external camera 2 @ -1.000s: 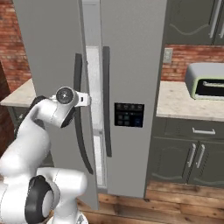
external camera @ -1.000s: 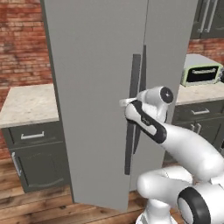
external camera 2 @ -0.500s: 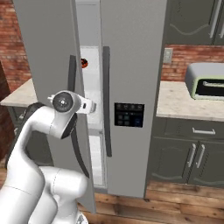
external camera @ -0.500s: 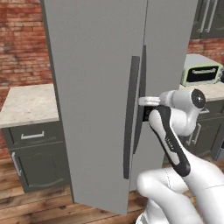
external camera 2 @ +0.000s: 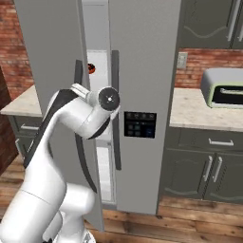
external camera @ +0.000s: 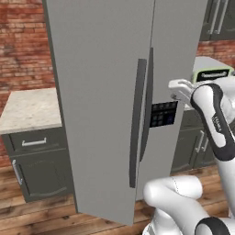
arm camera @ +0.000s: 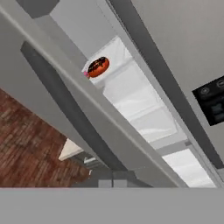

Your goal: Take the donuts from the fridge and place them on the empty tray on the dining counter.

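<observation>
The fridge (external camera: 101,92) is a tall light-grey unit whose left door (external camera 2: 52,71) stands ajar, with a long dark handle (external camera: 137,124) on its edge. Through the gap a chocolate-iced donut (arm camera: 98,66) lies on a white glass shelf, also visible as the donut (external camera 2: 91,69) in the right base view. A sliver of pink icing (arm camera: 86,74) peeks out beside it, mostly hidden by the door edge. My gripper (arm camera: 111,183) is shut with nothing in it, in front of the gap and clear of the handle (arm camera: 65,105). In the left base view the gripper (external camera: 174,85) points at the door seam. The tray and dining counter are out of view.
A pale green toaster oven (external camera 2: 223,90) sits on the beige wall counter (external camera 2: 199,111) right of the fridge. Another counter (external camera: 27,110) with dark grey cabinets stands left of it. The right door carries a dark control panel (external camera 2: 139,124). Wooden floor lies below.
The left fridge door has swung further open, exposing the shelf with the donut. My gripper has come off the handle, closed, and moved right toward the gap.
</observation>
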Controlling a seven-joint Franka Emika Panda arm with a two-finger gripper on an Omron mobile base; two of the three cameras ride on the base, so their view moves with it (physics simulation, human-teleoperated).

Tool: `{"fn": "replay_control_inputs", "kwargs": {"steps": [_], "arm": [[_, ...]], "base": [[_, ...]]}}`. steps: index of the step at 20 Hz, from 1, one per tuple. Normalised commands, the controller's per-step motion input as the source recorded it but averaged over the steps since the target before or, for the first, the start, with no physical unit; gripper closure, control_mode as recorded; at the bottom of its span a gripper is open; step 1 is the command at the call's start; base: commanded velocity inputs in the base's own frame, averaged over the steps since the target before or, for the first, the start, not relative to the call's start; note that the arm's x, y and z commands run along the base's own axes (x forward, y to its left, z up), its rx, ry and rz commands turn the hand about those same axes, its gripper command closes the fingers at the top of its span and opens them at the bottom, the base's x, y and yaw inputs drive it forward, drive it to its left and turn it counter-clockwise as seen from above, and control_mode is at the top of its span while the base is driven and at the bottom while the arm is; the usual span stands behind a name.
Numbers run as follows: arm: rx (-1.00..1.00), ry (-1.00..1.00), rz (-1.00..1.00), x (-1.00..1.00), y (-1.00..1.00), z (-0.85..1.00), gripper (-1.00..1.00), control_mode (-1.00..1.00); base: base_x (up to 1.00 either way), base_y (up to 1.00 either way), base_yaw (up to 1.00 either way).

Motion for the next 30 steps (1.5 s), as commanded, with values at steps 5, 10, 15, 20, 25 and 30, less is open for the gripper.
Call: {"fn": "replay_control_inputs", "kwargs": {"steps": [5,10,15,20,25,30], "arm": [[0.37,0.26,0.2,0.49,0.0,-0.19,1.0,-1.0],[0.36,0.4,0.21,0.75,0.0,-0.2,1.0,-1.0],[0.25,0.21,0.07,0.81,0.0,-0.38,1.0,-1.0],[0.22,0.09,0.01,0.76,0.0,-0.45,1.0,-1.0],[0.11,0.11,0.02,0.78,0.0,-0.21,1.0,-1.0],[0.11,0.08,0.1,0.38,0.0,-0.1,1.0,-1.0]], "base": [[0.0,0.0,0.0],[0.0,0.0,0.0],[0.0,0.0,0.0],[0.0,0.0,0.0],[0.0,0.0,0.0],[0.0,0.0,0.0]]}}
